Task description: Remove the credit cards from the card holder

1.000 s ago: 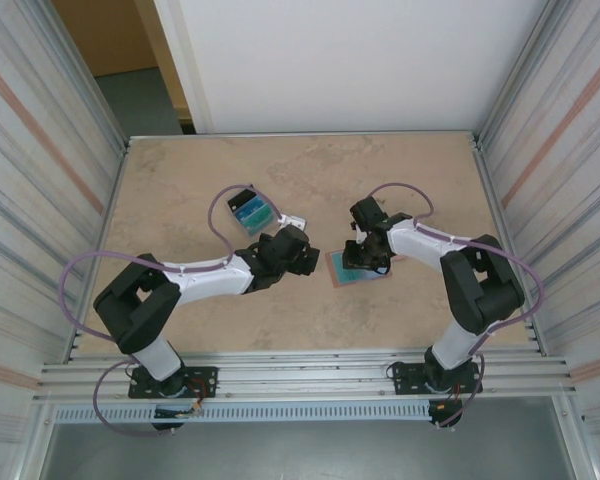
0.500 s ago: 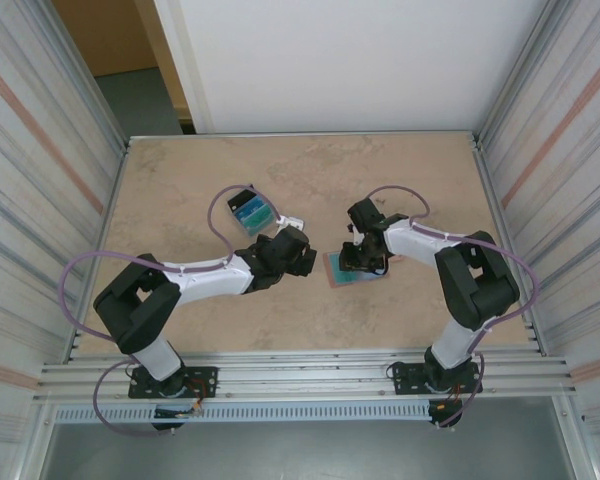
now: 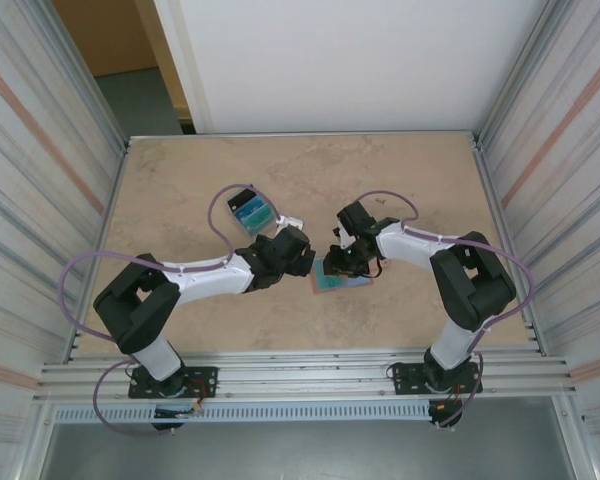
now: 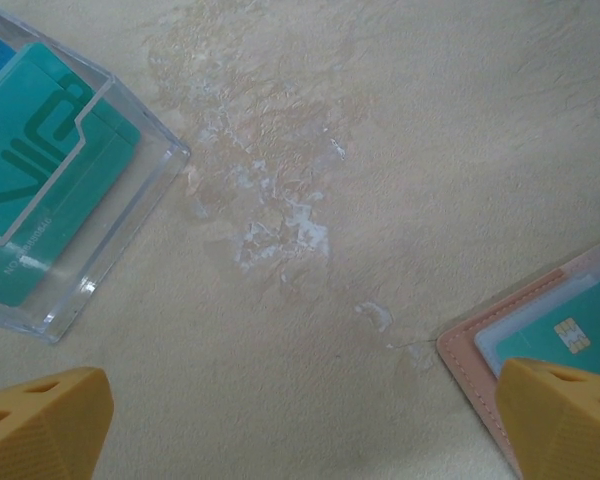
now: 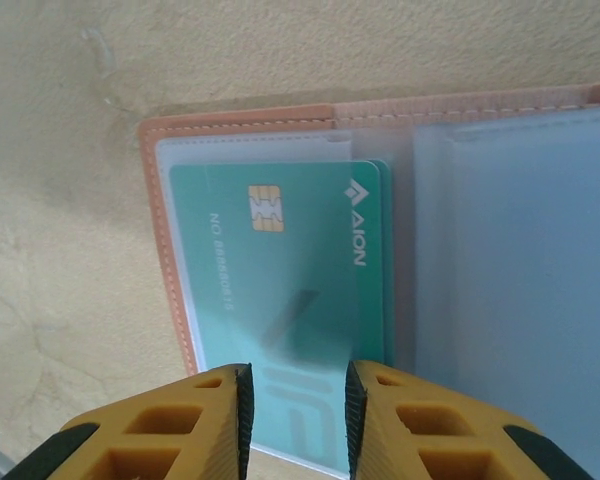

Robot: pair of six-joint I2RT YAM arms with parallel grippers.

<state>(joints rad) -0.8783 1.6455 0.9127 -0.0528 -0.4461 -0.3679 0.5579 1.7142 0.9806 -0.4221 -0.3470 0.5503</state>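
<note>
Holding my right gripper (image 5: 295, 405) at a slant over the open card holder (image 5: 165, 250), I have its yellow fingers (image 5: 160, 430) drawn close, with a narrow slot between them. A teal card (image 5: 280, 290) lies flat under the clear pocket (image 5: 310, 150), and its near end runs into that slot. I cannot tell whether I am nipping that end or only bearing down on it. I judge the low, close stance is meant to catch the card where it leaves the pocket mouth, so it can slide out along its length.

The card holder lies spread open about the middle of the tabletop (image 3: 380, 180), a little toward the near edge, pockets up so the card faces me.

My left gripper (image 4: 300, 435) hangs just beside it with its jaws spread wide and nothing between them. One finger sits over the holder's pink corner, probably ready to pin the leather.

Farther toward the left edge stands a clear box (image 4: 145, 190) holding teal and blue cards (image 4: 40, 160), kept well apart from the holder, likely as the drop place.
</note>
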